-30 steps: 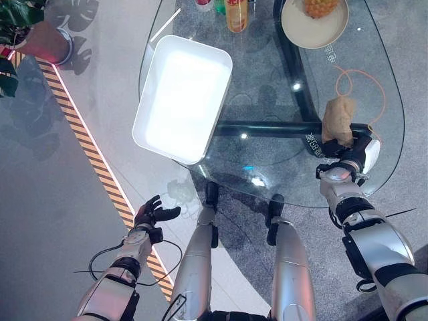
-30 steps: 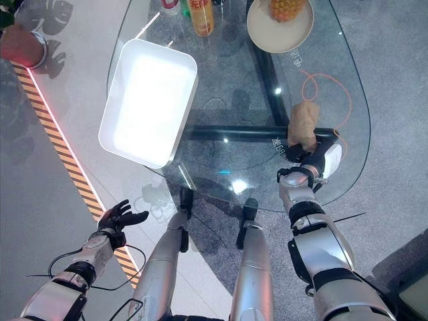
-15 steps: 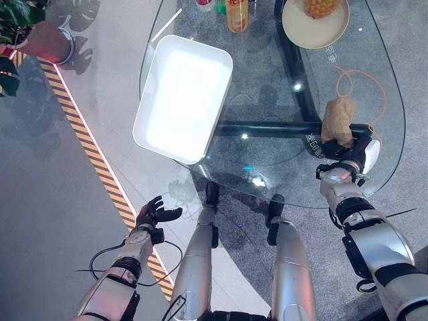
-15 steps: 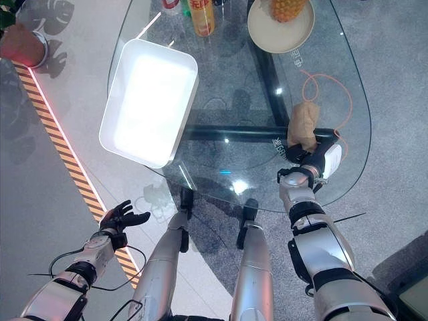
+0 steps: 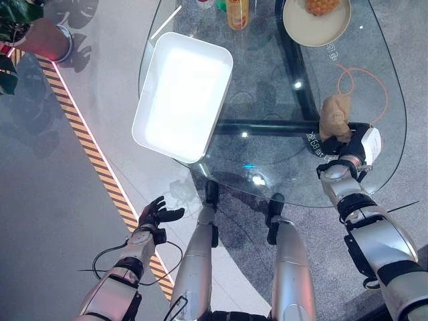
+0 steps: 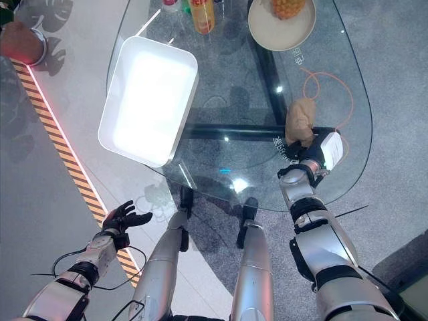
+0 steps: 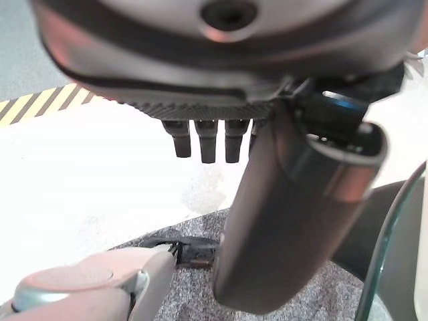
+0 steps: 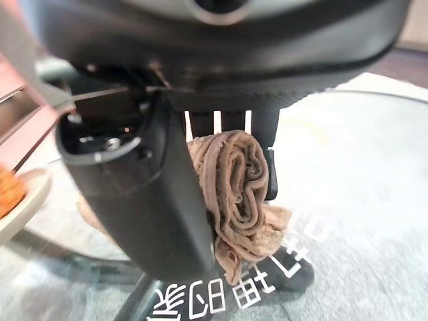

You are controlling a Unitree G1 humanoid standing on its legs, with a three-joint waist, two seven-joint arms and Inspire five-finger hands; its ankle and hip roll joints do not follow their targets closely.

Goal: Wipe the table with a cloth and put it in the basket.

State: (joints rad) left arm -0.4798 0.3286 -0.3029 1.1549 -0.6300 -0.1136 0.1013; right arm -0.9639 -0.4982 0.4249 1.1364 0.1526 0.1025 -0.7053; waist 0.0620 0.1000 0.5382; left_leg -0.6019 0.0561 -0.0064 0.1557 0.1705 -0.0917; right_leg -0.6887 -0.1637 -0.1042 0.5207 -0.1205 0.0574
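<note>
Right robot hand, clamped on the cloth, is bunching it tighter on the tabletop; pickup underway, basket waiting. Left robot hand hanging open.

Looks like a showroom or demo hall: polished grey floor with yellow-black hazard tape, potted plant, glass table holding white tray, bottles, plate with pineapple.

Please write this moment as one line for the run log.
right hand: shut on crumpled beige cloth | over glass table | left hand: open, idle | white rectangular basket: empty
</note>
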